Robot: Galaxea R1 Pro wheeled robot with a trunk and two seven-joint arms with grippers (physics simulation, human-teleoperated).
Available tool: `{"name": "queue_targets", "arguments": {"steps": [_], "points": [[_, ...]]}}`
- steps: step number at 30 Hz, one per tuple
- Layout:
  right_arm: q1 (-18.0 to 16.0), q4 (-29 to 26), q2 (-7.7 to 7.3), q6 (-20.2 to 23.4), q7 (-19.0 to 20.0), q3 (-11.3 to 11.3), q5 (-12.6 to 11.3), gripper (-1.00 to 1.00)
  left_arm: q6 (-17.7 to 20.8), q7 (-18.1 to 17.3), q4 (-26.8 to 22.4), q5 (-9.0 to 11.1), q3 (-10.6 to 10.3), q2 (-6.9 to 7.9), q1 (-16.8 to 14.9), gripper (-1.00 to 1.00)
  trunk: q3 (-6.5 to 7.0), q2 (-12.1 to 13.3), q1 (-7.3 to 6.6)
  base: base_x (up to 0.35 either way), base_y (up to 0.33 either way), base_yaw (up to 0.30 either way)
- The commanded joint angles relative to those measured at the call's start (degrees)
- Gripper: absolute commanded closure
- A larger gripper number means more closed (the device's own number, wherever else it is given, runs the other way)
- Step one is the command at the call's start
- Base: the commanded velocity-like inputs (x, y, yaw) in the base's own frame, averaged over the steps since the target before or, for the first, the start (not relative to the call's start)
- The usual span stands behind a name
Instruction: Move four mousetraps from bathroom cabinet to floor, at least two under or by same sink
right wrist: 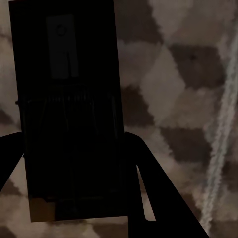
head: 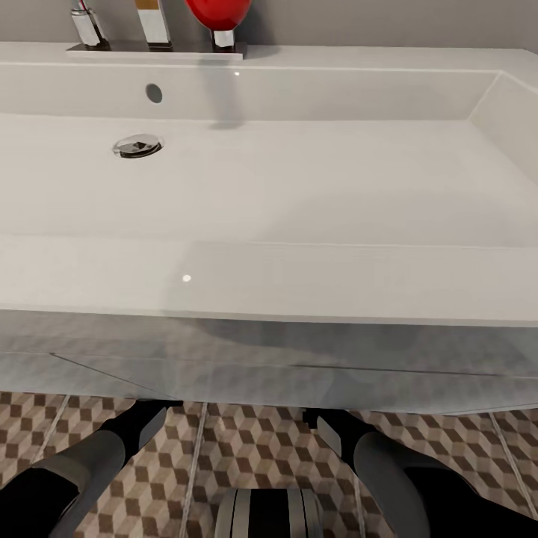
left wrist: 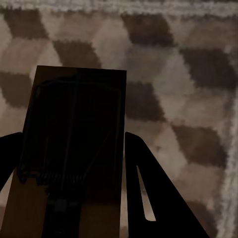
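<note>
Head view has the robot parked right up against the bathroom sink point(head: 314, 187), a wide white basin with a round chrome drain point(head: 137, 146) toward its left side and an overflow hole point(head: 154, 93) in the back wall above it. Along the back ledge there are chrome faucet parts point(head: 155, 26) plus something red and rounded on a chrome base point(head: 220, 16). Below the basin's front edge you get the white vanity front point(head: 269, 370), and under that the bathroom floor point(head: 239, 456) with its brown, beige and cream cube tiles. Both arms reach down and forward under the vanity edge, left arm point(head: 90, 463) on one side, right arm point(head: 388, 467) on the other. Left wrist view shows the left claw point(left wrist: 74, 208) with its dark fingers point(left wrist: 158, 198) closed on either side of a mousetrap point(left wrist: 74, 144), a tan wooden board with dark wire parts, held over the cube tiles close to a pale grout line. Right wrist view is much the same: the right claw point(right wrist: 74, 198) is clamped around a second mousetrap point(right wrist: 67, 109), deep in shadow so it reads almost black, again over the patterned tiles. Can't tell whether either trap touches the floor.
</note>
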Motion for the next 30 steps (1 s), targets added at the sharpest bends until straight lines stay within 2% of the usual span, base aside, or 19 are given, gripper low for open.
{"name": "queue_targets", "arguments": {"steps": [1,30], "points": [[-3.0,-0.1,0.04,0.3,-0.2,-0.4,0.3,1.00,0.3,0.4,-0.2,0.2,-0.5,0.05,0.0,1.00,-0.03,0.0,-0.01,0.000,0.000,0.000],[-3.0,-0.1,0.04,0.3,-0.2,-0.5,0.3,1.00,0.2,0.3,-0.2,0.3,-0.5,-0.04,0.0,1.00,-0.03,0.0,-0.01,0.000,0.000,0.000]]}}
